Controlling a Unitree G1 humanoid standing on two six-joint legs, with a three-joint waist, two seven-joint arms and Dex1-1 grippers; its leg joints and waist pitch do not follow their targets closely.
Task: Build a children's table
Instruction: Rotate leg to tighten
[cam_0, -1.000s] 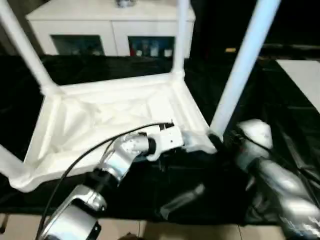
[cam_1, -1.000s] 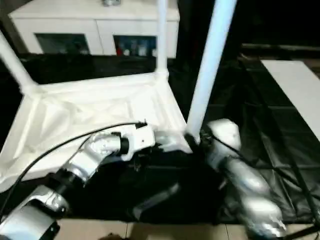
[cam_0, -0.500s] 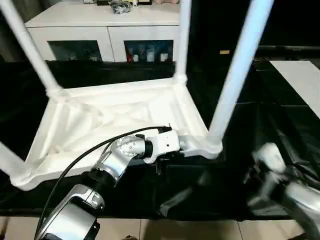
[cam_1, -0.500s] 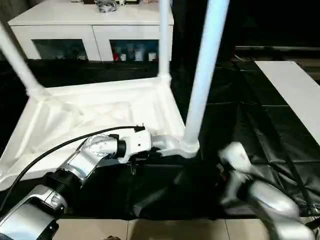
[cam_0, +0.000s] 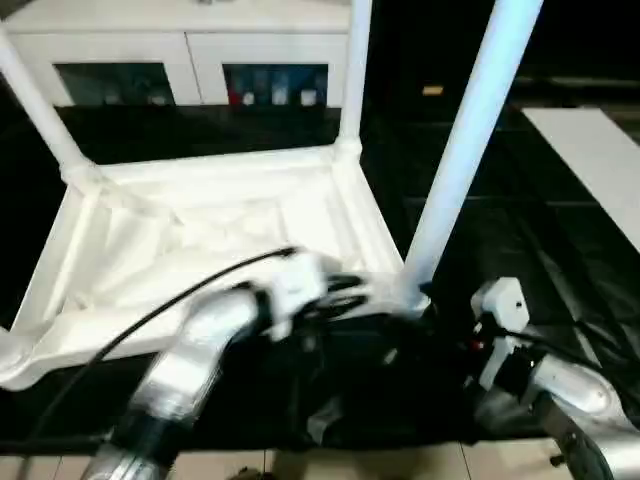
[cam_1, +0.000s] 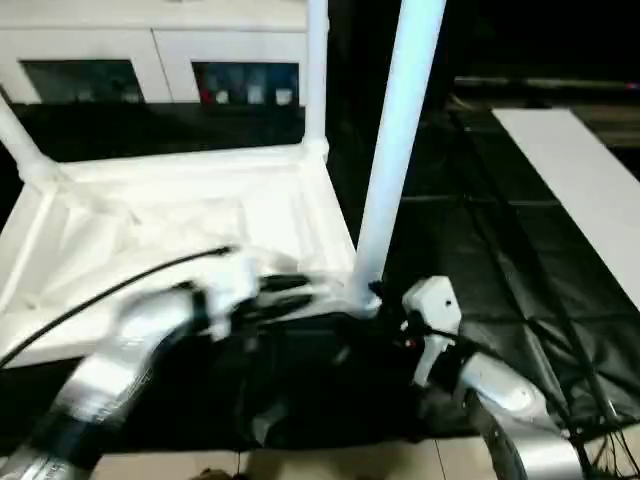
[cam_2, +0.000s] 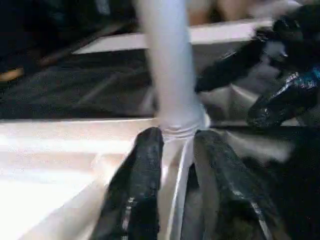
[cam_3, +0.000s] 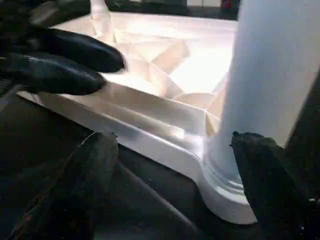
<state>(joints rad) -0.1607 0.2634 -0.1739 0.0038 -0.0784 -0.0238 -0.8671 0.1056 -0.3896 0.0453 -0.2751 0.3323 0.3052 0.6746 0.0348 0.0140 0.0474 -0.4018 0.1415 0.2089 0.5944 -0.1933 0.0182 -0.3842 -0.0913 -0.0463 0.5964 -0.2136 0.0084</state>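
Note:
The white tabletop lies upside down, ribbed underside up, on the black-draped work table. Legs stand in its sockets: far left, far right, and near right. At the near left corner a leg base shows. My left gripper is opening above the near rim, right beside the near right leg's socket. My right gripper is open, its fingers wide apart, facing that corner socket from the near side, apart from it.
A white glass-door cabinet stands behind the work table. A white board lies at the far right. My left arm's black cable arcs over the tabletop's near edge. Light floor shows along the table's front edge.
My right gripper left the near right leg's base, drew back, and has come forward to the corner again. My left arm is rising from the near rim, now blurred. The camera tilted.

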